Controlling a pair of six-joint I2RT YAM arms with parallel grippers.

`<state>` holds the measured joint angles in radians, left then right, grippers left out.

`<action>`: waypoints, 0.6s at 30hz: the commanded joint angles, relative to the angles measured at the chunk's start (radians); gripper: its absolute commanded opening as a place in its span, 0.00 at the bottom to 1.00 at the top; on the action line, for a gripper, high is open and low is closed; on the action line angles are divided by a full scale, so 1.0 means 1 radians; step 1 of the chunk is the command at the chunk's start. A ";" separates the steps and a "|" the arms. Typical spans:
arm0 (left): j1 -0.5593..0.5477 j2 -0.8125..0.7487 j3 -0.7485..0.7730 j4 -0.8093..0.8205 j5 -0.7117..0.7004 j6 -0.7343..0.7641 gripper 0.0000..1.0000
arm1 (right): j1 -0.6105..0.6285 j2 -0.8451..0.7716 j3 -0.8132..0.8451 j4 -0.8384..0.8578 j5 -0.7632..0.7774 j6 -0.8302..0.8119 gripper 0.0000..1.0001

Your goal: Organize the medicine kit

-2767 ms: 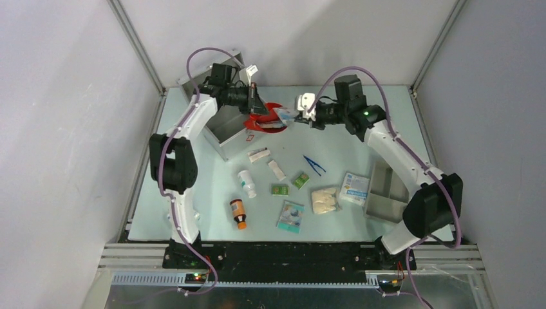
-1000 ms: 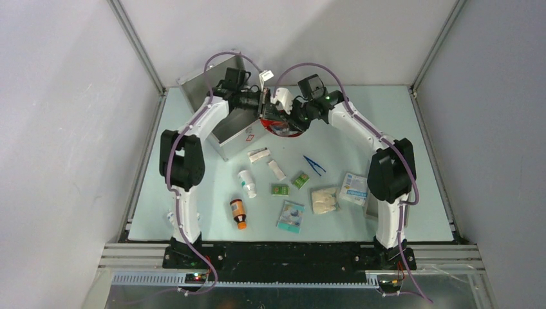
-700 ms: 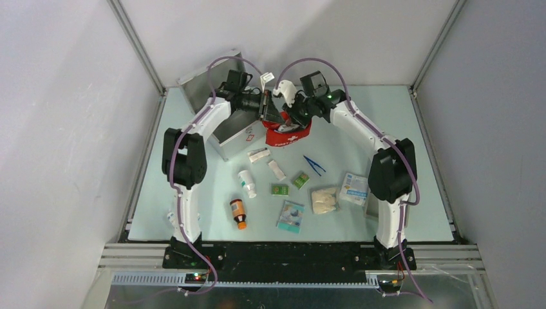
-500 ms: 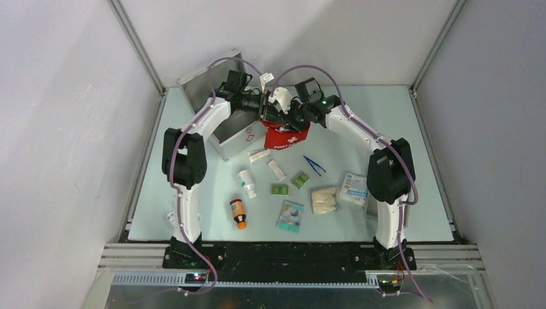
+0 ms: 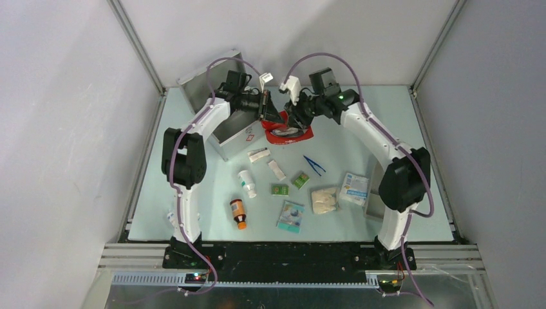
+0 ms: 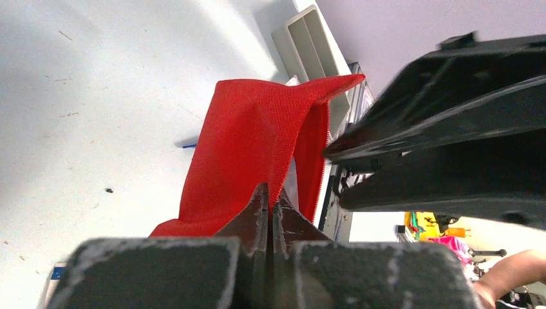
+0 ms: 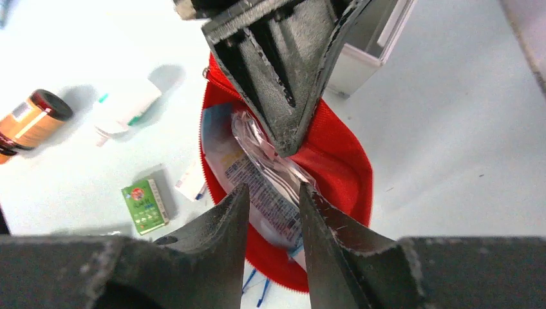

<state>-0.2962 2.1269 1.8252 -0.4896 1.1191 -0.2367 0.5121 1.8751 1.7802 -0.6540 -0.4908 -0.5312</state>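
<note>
1. The medicine kit (image 5: 223,132), a silver case, sits at the far left of the worktop (image 5: 360,116) with its lid raised and leaning back towards the corner
2. Nearer than the case, a white bottle (image 5: 246,183) and a brown bottle with an orange cap (image 5: 238,213) lie on their sides, apart from each other
3. The left hand (image 5: 265,108) reaches across just beside the case's right-hand end; the left wrist view shows its fingers pressed together, clenched on the upper edge of a red pouch (image 6: 248,138) and holding that edge lifted
4. The red pouch (image 5: 293,134) lies just right of the case with its zipped mouth gaping, and a printed plastic packet (image 7: 257,183) shows inside it
5. The right hand (image 7: 272,199) hangs over the pouch mouth facing the left hand, its fingers parted with a clear gap and nothing clamped between them
6. Loose on the worktop nearer than the pouch are a white tube (image 5: 259,154), two small green boxes (image 5: 279,189), blue tweezers (image 5: 313,165), a blue sachet (image 5: 290,215), a cream gauze pack (image 5: 324,199) and a blue and white box (image 5: 355,188)
7. At the far right a grey tray (image 5: 380,177) lies partly hidden behind the right arm
</note>
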 commanded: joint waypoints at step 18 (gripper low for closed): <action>0.001 -0.046 0.007 0.033 0.014 -0.009 0.00 | 0.080 0.054 -0.032 0.140 0.220 0.094 0.33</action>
<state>-0.2962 2.1269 1.8252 -0.4805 1.1015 -0.2344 0.5697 1.9022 1.7718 -0.6052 -0.4034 -0.4728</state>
